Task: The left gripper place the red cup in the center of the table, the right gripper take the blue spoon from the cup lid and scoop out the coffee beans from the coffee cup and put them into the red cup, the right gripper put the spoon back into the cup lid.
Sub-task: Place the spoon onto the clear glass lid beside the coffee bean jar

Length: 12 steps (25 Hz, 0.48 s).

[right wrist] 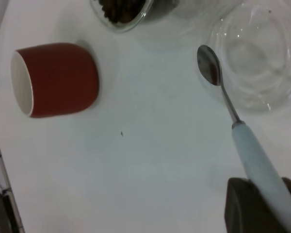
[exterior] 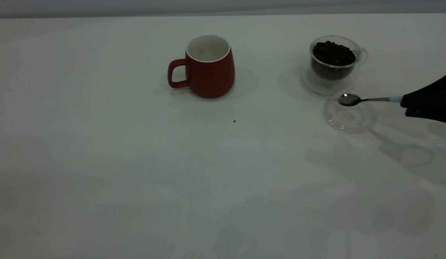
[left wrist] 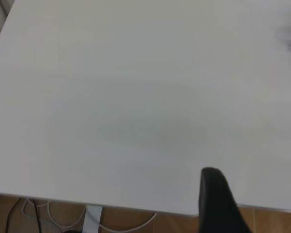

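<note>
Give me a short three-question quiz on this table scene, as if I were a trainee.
1. True or false: the blue spoon carries coffee beans.
2. What holds the spoon? A) the left gripper B) the right gripper C) nothing
3. What is inside the red cup?

Key:
1. False; its bowl is empty, above the cup lid.
2. B, by the handle.
3. Nothing shows inside; the beans fill the coffee cup.

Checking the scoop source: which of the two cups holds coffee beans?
The coffee cup, clear glass, beside the cup lid, is heaped with coffee beans. The red cup shows only its white inside.
</note>
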Tool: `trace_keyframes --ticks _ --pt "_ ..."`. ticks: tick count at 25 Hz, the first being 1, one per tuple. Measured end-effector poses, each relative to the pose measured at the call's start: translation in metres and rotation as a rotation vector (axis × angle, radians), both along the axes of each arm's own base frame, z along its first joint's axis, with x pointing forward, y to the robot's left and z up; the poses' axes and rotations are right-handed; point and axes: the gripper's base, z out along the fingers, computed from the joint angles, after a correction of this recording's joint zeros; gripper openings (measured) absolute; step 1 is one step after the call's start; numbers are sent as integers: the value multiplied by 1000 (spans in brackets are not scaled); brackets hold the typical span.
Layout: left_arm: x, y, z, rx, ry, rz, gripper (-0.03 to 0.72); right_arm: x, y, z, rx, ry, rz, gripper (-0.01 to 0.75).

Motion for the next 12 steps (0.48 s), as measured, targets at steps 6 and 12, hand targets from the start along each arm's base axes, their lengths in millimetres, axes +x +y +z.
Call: trace_keyframes --ticks 6,12 --pt "0 0 0 0 0 0 445 5 -1 -18 32 28 -26 110" --pt "0 0 0 0 0 0 445 3 0 -29 46 54 -32 110"
